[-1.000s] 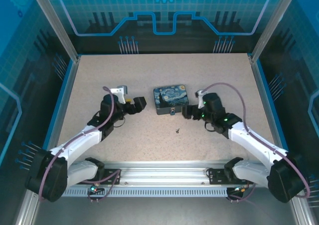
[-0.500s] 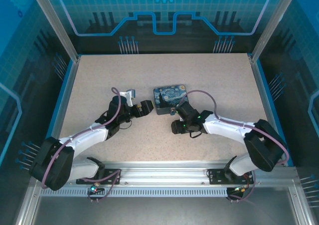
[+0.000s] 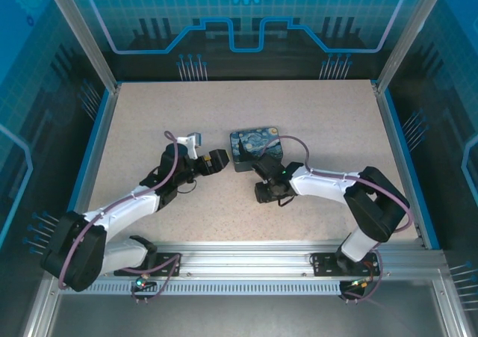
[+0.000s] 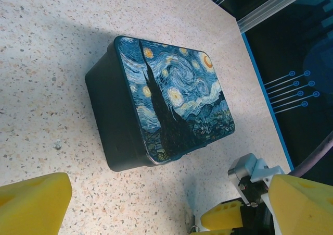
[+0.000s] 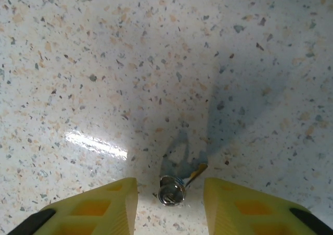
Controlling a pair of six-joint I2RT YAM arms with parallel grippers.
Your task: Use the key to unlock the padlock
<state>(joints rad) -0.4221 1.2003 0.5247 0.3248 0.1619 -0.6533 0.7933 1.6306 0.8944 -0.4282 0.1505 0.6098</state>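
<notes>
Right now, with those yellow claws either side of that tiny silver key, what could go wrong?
The small silvery round-headed key lies flat on the speckled table between the open yellow fingers of the right gripper, so closing could skid or flick it instead of lifting it. The left gripper stands open beside the blue-and-yellow swirl-painted tin; a nudge might shift it.

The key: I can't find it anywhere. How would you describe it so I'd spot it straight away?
Find the rectangular tin box painted with blue-and-yellow swirls mid-table; the right gripper points down just on the near side of it. Between that gripper's yellow fingers lies the key, a tiny metal piece with a round silvery head and thin blade, far smaller than the tin.
</notes>
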